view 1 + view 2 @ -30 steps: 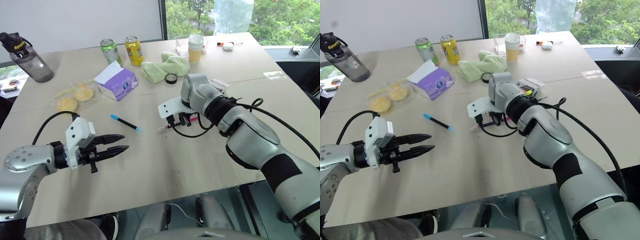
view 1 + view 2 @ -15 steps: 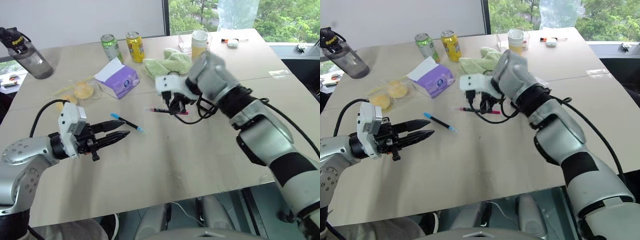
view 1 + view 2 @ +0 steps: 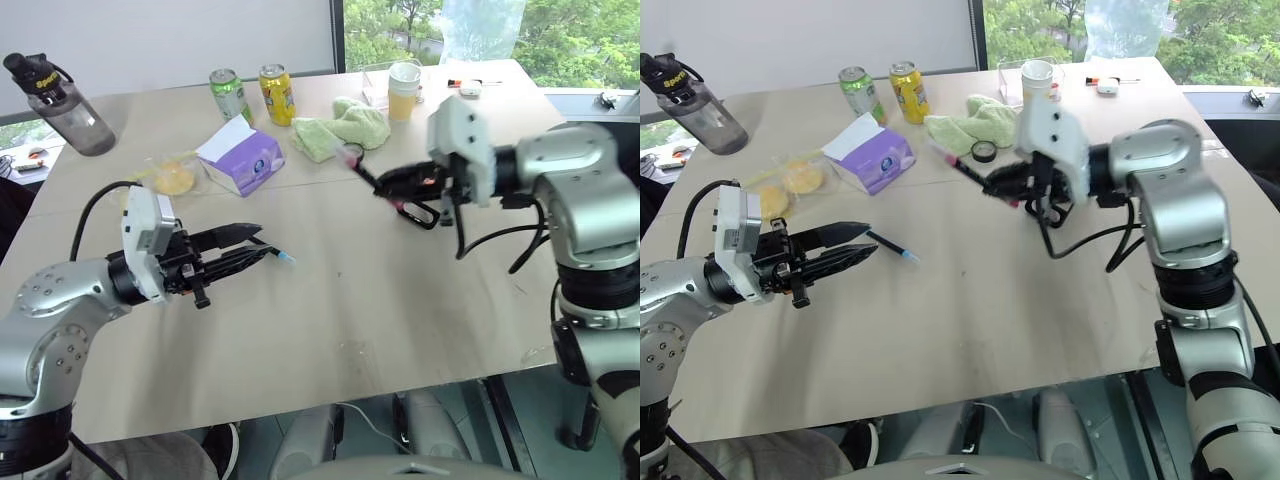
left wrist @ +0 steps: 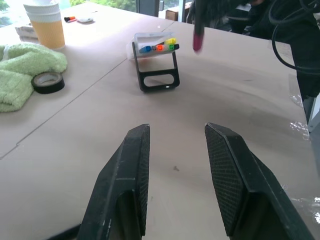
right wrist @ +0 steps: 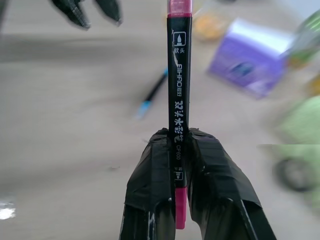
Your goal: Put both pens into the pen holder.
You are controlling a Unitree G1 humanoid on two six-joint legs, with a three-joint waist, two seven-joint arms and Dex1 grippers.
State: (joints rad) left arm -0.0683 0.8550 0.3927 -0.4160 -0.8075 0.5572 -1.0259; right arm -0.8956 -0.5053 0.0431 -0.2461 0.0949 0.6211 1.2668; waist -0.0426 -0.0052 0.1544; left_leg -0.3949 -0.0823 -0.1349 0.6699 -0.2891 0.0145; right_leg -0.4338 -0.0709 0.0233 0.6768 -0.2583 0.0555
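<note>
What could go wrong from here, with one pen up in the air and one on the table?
The right gripper pinches the pink pen near one end, so it may pivot or slip. The pen holder looks small and light; a misaimed insertion could tip it. The open left gripper might nudge the blue-tipped pen away.

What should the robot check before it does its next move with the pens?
1. Pink pen held firmly: ok, the right gripper has its jaws shut on it.
2. Pink pen lifted off the table: ok, it hangs in the air.
3. Pen holder upright and reachable: ok, it stands upright on the table with nothing around it.
4. Pink pen tipped point-down over the pen holder: not ok, it points sideways.
5. Blue-capped pen picked up: not ok, it lies on the table.
6. Left gripper ready to grab: ok, jaws open, empty, near the blue-capped pen.
</note>
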